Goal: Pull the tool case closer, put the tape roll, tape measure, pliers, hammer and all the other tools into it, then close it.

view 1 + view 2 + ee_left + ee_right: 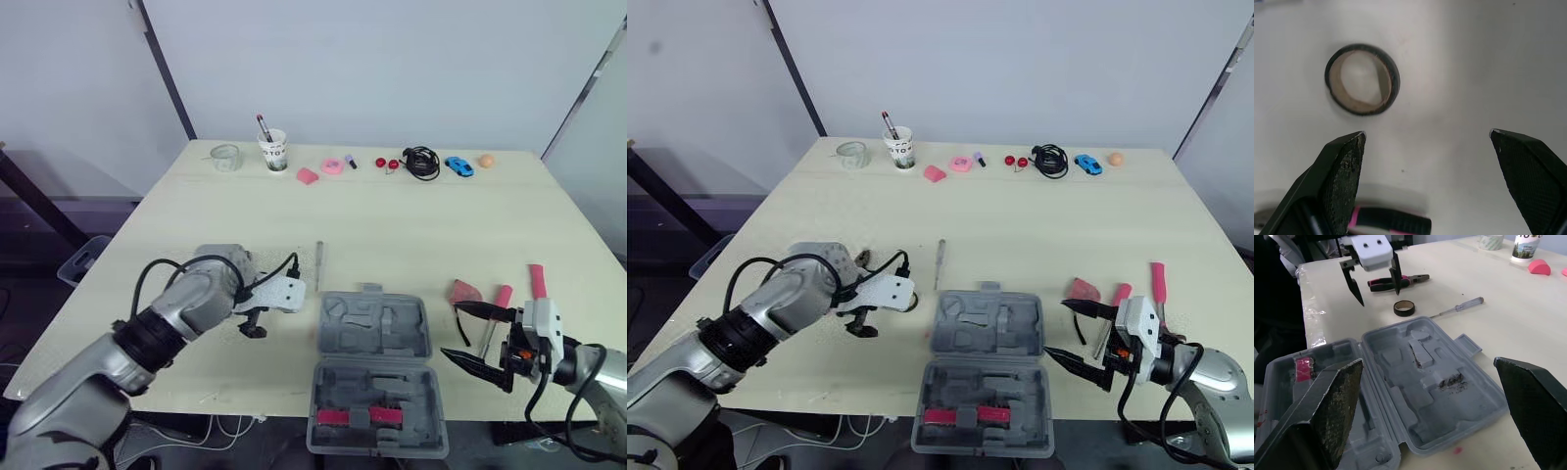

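Grey plastic tool case (373, 328) lies open at near edge of pale wooden surface (411, 225). Left fingers (1344, 171), spread wide and empty, hover near black tape roll (1362, 79). Right fingers (1327, 406), spread wide and empty, sit beside case.

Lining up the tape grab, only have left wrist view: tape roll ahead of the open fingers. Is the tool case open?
Observer: Yes, the tool case lies open, both halves flat, with the tape roll just left of it, not touching.
Operator: Anything in it?
Observer: One pink item in the near half; no tools in the far half.
Operator: Right gripper?
Observer: The right gripper is open, holding nothing, at the case's right side.
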Motion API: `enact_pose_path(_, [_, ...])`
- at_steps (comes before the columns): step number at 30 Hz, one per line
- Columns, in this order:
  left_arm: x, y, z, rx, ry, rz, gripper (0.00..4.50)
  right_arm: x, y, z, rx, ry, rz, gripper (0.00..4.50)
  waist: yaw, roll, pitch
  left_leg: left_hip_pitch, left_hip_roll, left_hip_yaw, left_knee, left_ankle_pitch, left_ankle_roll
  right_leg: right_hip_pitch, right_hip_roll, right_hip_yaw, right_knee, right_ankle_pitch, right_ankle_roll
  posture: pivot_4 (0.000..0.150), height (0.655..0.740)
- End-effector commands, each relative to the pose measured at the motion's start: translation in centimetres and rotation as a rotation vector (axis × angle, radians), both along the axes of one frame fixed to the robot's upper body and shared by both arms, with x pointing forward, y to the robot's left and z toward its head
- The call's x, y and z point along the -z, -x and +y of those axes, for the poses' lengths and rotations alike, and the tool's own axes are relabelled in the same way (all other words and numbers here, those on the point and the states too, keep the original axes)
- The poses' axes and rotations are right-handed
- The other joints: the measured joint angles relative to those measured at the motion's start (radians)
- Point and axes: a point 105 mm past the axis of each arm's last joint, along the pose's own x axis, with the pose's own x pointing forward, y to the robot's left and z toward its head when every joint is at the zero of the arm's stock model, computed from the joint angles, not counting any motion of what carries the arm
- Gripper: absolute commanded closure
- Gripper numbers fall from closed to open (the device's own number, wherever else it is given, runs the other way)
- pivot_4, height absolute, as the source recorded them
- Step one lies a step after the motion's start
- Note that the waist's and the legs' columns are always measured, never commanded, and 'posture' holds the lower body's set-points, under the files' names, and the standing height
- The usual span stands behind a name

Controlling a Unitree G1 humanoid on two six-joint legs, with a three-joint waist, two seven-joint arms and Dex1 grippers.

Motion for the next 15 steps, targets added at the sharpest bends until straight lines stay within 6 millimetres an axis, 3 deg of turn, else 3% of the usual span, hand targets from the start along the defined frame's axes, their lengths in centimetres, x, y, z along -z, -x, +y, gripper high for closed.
enact_pose_path(1, [-1.3, -0.7, -0.6, 0.036, -0.024, -0.043, 0.17, -0.7, -0.1, 0.1, -0.009, 0.001, -0.050, 0.00, 0.000, 0.000, 0.000, 0.000, 0.000, 0.000, 0.000, 0.000, 0.000, 0.000, 0.000, 0.000, 0.000, 0.000, 0.000, 0.150, 0.7400])
enact_pose_path(15, [-0.7, -0.9, -2.0, 0.121, -0.095, -0.003, 0.17, -0.3, -0.1, 0.0, 0.000, 0.013, -0.055, 0.00, 0.000, 0.000, 0.000, 0.000, 0.000, 0.000, 0.000, 0.000, 0.000, 0.000, 0.000, 0.000, 0.001, 0.000, 0.000, 0.150, 0.7400])
